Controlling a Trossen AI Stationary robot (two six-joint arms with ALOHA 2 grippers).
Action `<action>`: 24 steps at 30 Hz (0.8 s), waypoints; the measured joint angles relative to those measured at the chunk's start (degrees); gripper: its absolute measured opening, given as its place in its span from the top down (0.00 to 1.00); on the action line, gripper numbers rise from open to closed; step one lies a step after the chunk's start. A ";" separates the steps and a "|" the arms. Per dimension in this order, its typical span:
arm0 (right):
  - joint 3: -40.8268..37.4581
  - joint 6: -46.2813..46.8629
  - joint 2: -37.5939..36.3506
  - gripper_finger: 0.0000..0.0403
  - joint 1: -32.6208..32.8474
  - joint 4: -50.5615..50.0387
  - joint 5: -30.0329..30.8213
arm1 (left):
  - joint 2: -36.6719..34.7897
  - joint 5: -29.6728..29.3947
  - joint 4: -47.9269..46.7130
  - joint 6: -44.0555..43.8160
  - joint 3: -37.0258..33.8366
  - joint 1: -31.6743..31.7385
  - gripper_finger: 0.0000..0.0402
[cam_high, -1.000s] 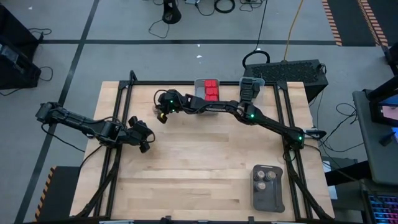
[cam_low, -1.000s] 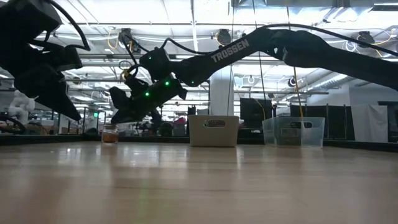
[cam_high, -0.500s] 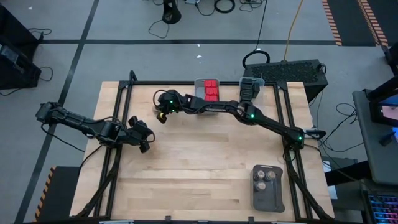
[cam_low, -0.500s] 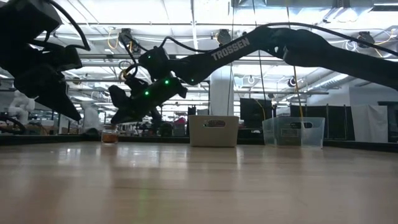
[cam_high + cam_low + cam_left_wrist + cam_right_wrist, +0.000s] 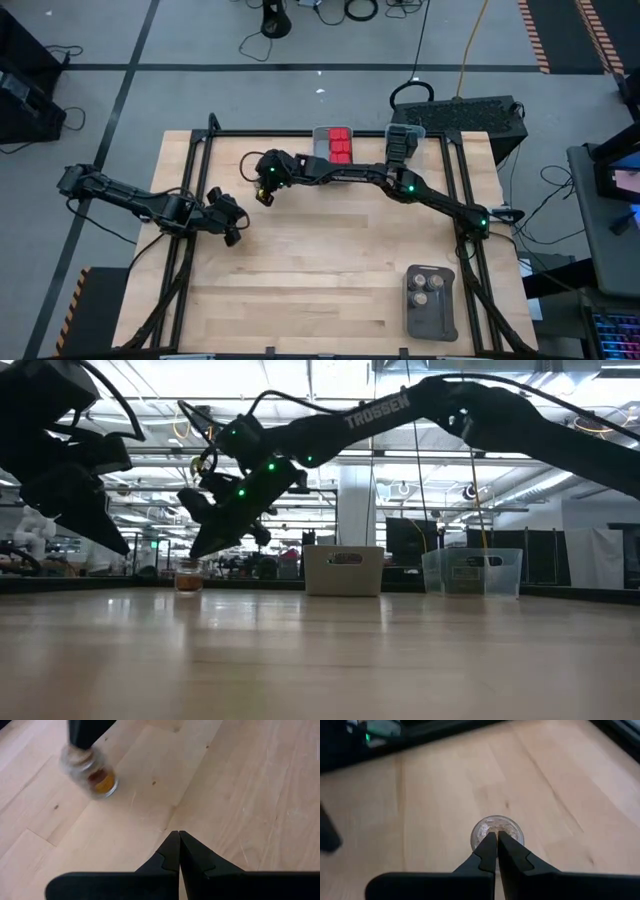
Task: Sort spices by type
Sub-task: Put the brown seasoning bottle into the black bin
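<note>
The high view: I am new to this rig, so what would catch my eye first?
The long right arm stretching across the table's far side, its shut end effector just above a small round glass spice jar. Then the bright red-capped containers in a far-edge bin, and three tan-topped jars on a dark grey tray, near right.

A robotics lab or industrial hall: a pale wooden worktop [image 5: 320, 260] in a black metal frame [image 5: 300, 134] on grey concrete floor, black cables [image 5: 262, 40] trailing, bright ceiling strip lights [image 5: 340, 405].
</note>
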 joint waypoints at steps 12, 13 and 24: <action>0.05 -0.30 -2.41 1.00 1.96 -11.40 -0.08 | -0.02 0.02 0.00 0.00 0.00 -0.02 0.98; 0.07 -0.20 -2.51 1.00 2.16 -12.33 -0.11 | -0.02 0.02 -0.06 0.00 0.00 0.00 0.98; -0.03 0.11 -5.66 1.00 4.46 -24.74 2.99 | -0.02 0.73 0.37 1.05 0.00 -0.02 0.98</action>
